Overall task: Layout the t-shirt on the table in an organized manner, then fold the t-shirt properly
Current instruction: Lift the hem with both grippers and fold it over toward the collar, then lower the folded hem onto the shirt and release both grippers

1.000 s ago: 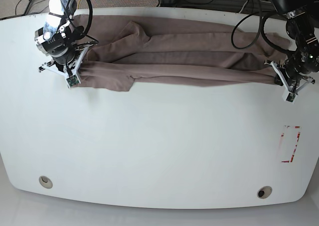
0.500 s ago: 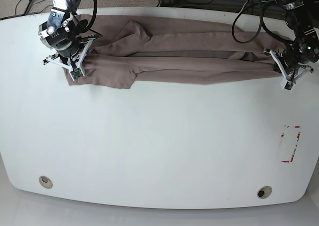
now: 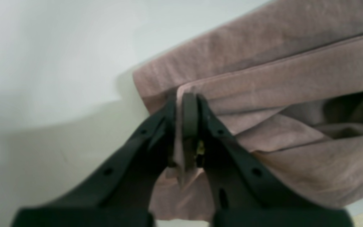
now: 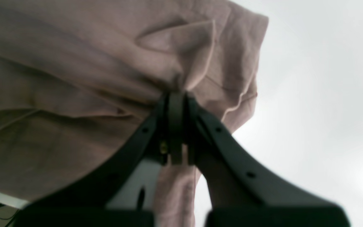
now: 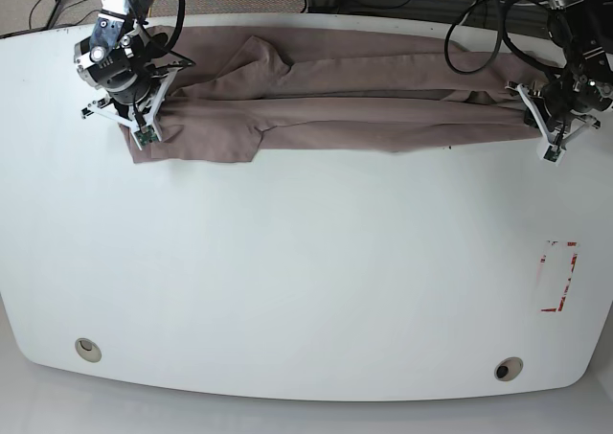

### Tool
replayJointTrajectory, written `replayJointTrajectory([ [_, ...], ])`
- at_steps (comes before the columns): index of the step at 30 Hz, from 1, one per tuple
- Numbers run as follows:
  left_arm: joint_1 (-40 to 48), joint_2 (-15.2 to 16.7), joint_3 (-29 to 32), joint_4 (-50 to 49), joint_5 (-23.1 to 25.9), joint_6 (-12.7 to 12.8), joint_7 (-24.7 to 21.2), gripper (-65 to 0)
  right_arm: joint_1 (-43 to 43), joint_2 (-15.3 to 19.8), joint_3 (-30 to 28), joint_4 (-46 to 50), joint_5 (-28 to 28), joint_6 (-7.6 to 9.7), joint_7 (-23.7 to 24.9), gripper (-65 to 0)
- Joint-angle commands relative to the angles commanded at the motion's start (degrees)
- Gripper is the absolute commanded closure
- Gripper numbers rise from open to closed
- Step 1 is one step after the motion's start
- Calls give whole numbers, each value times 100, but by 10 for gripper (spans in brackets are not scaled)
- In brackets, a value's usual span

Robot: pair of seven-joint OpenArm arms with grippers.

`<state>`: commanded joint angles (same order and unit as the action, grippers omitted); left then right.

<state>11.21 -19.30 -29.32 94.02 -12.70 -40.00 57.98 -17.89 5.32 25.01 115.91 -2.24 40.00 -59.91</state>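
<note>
Both our arms have carried the t-shirt (image 5: 364,99) toward the far edge of the table (image 5: 306,281), so the stretched band of cloth now lies narrower and flatter along that edge than a second ago. Our right gripper (image 5: 136,118) is clamped on cloth near the far left corner, our left gripper (image 5: 548,127) on cloth by the far right corner; each wrist view shows the jaws pinched tight on a fold. We judge the layout step unfinished, since the shirt is bunched lengthwise, not spread. Which part each gripper holds we cannot tell, and the neck is hidden in folds.
</note>
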Motion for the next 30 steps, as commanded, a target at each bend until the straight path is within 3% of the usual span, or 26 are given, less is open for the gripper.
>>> replayJointTrajectory([
  [17, 149, -246, 44, 9, 0, 0, 9, -13, -158, -18, 413, 0, 18, 0, 0, -6],
  [22, 149, -237, 44, 9, 0, 0, 18, -181, -167, -26, 422, 0, 0, 0, 0, -33],
  [24, 149, -237, 44, 9, 0, 0, 18, -261, -167, -26, 440, 9, 0, 0, 0, -97],
  [26, 149, -237, 44, 9, 9, 0, 53, -353, -185, -26, 440, 9, 0, 0, 0, -203],
  [30, 123, -246, 0, 105, 0, 0, 185, -424, -237, -26, 580, 18, 0, 0, 0, -346],
])
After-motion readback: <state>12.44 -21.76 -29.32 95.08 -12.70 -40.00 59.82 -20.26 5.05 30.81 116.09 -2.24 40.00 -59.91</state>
